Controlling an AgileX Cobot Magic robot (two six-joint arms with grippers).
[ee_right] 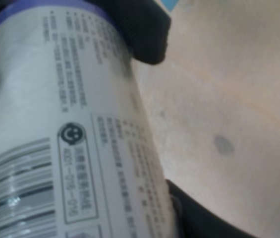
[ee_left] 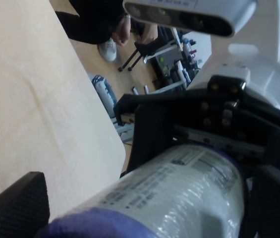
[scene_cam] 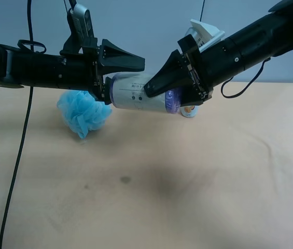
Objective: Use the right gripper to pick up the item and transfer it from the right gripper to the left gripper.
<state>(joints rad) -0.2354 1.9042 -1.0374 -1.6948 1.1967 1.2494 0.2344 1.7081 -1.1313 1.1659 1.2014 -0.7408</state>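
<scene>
while right gripper (scene_cam: pixel 163 98) clamps the item (scene_cam: pixel 130 94), left gripper (scene_cam: pixel 125 82) flanks its other end

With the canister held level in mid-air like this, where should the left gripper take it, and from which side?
Probably the free end of the item, away from the foil end that the right gripper clamps. The left gripper should come along the cylinder's axis from that end, jaws straddling the round wall: the item lies roughly level and its other half is taken.
</scene>
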